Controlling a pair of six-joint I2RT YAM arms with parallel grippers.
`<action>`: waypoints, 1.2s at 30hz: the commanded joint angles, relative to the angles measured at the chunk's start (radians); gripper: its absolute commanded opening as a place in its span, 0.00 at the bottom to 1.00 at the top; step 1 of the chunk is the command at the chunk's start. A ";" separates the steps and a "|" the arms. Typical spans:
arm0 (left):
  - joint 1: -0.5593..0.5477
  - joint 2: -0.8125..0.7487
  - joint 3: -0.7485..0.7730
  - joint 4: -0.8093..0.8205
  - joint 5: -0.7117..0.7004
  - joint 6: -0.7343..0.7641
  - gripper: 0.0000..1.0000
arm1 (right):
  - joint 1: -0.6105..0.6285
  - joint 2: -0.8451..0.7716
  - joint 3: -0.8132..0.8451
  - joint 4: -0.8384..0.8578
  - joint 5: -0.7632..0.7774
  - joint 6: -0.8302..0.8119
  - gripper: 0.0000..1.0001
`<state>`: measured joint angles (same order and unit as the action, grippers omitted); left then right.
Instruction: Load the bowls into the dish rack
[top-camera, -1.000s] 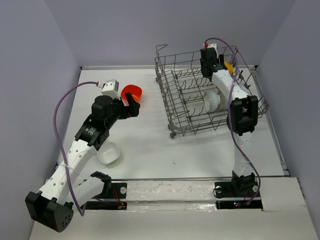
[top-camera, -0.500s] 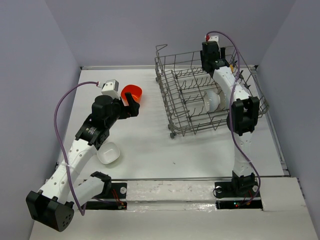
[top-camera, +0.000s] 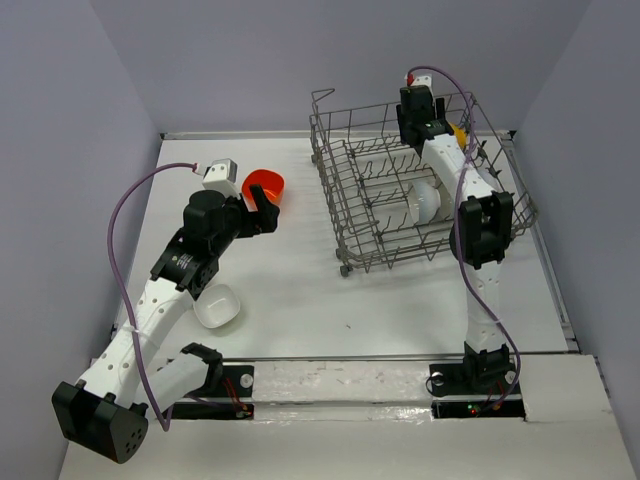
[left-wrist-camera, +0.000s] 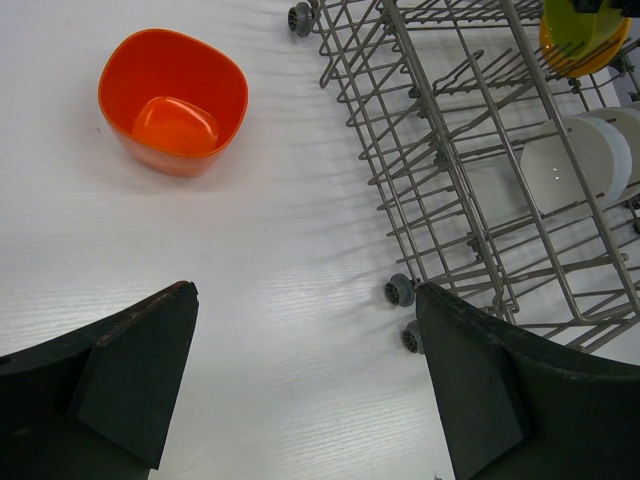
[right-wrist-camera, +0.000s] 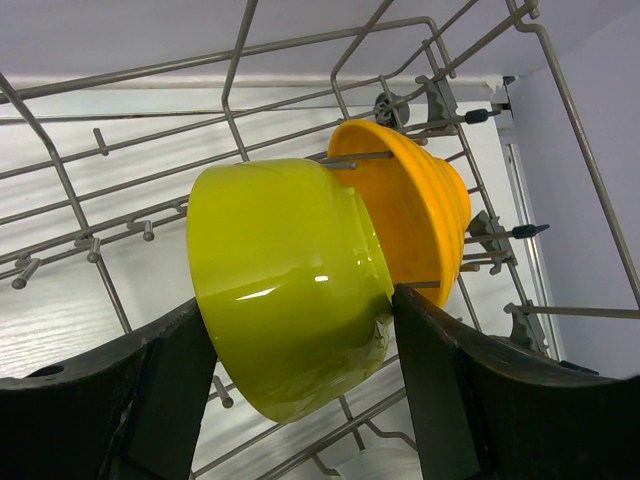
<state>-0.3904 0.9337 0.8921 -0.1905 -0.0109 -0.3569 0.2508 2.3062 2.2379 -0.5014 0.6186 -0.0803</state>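
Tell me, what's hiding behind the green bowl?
An orange-yellow bowl, tipped on its side, sits close behind the green bowl. Its rim and ribbed right part show. The green bowl covers part of it, but some of its inside can be seen.

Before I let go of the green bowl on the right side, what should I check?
1. Grip of right end effector on lime green glossy bowl: ok.
2. That bowl inside grey wire dish rack: ok.
3. Bowl settled and supported there: cannot tell.
4. Clearance from orange-yellow ribbed bowl behind it: cannot tell; they overlap in the wrist view.
5. left end effector open and empty: ok.
6. red-orange glossy bowl upright ahead of it, nothing between: ok.
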 joint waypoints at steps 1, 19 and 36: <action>0.010 -0.001 -0.012 0.046 0.006 0.004 0.99 | 0.005 0.009 0.052 0.034 -0.010 0.010 0.72; 0.012 0.004 -0.012 0.048 0.006 0.003 0.99 | 0.005 0.001 -0.001 0.069 -0.008 -0.003 0.57; 0.016 0.010 -0.010 0.048 0.006 0.003 0.99 | 0.005 0.004 -0.055 0.078 -0.006 -0.009 0.39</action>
<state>-0.3840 0.9428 0.8917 -0.1902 -0.0105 -0.3569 0.2520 2.3062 2.2150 -0.4416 0.6430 -0.1272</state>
